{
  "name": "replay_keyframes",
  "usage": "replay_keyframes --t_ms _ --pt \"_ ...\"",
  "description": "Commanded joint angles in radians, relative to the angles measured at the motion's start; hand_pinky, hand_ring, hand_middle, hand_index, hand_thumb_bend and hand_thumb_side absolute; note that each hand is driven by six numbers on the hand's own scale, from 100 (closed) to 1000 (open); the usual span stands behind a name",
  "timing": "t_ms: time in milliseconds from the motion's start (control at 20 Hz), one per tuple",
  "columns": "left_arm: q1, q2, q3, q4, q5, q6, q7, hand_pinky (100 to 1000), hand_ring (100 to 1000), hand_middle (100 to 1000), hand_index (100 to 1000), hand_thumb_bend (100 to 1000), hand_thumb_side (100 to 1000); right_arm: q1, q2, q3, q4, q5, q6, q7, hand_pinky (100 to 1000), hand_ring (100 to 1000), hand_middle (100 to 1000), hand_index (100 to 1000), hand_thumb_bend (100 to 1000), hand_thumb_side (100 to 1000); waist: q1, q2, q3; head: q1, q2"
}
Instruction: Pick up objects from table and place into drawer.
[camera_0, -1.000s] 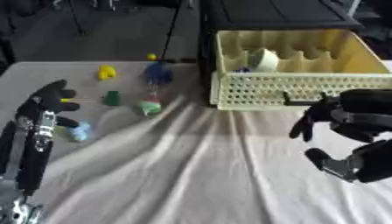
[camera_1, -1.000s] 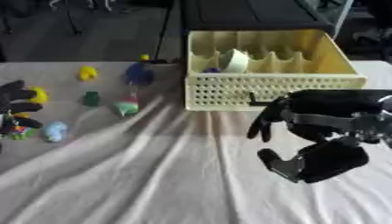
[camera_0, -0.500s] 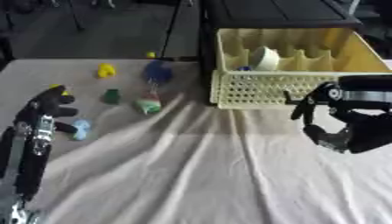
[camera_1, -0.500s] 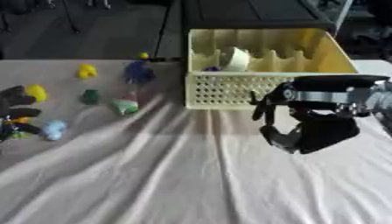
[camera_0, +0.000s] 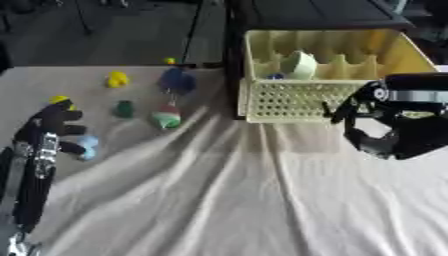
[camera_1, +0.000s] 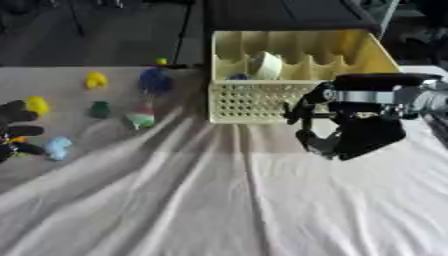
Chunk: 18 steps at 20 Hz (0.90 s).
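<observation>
With the right robot hand (camera_1: 354, 137) curled and empty beside the yellow drawer basket (camera_1: 262, 102), reaching left toward the small toys (camera_1: 140, 119) risks snagging the wrinkled cloth (camera_1: 219, 200)

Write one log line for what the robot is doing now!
right hand: curled, empty, before yellow basket | left hand: near light blue toy | toys on cloth

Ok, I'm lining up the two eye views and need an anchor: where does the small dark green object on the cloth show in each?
Left eye view: the dark green object lies left of centre, upper half, just left of the green-and-red object.
Right eye view: it sits nearer the left edge, same height.
Shared landmark: the yellow basket, to its right in both.
</observation>
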Motion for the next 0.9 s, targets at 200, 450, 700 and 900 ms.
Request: replay_keyframes --t_ms 200,450,700,900 --pt "-0.005 0.003 -0.003 -0.018 0.001 -0.005 -0.007 579 704 721 882 100 1000 -0.028 -0.007 -0.009 0.047 0.011 -0.008 -0.010 100 189 672 826 100 555 -0.006 -0.011 0.003 -0.008 -0.012" --pt "-0.004 0.002 -0.004 -0.018 -0.002 -0.005 -0.006 581 705 721 882 100 1000 -0.033 -0.004 -0.012 0.074 0.021 -0.010 -0.022 100 192 693 824 100 556 -0.009 -0.006 0.006 -0.012 -0.015" --pt "-0.003 0.000 -0.005 -0.018 -0.005 -0.005 -0.008 583 705 721 883 100 1000 -0.039 0.000 -0.013 0.093 0.028 -0.013 -0.031 100 193 697 824 100 554 -0.010 -0.002 0.008 -0.015 -0.019" --pt "-0.003 -0.001 -0.006 -0.018 -0.006 -0.005 -0.009 584 706 721 883 100 1000 -0.039 0.003 -0.010 0.101 0.033 -0.016 -0.030 100 194 698 823 100 554 -0.011 -0.001 0.009 -0.016 -0.019"
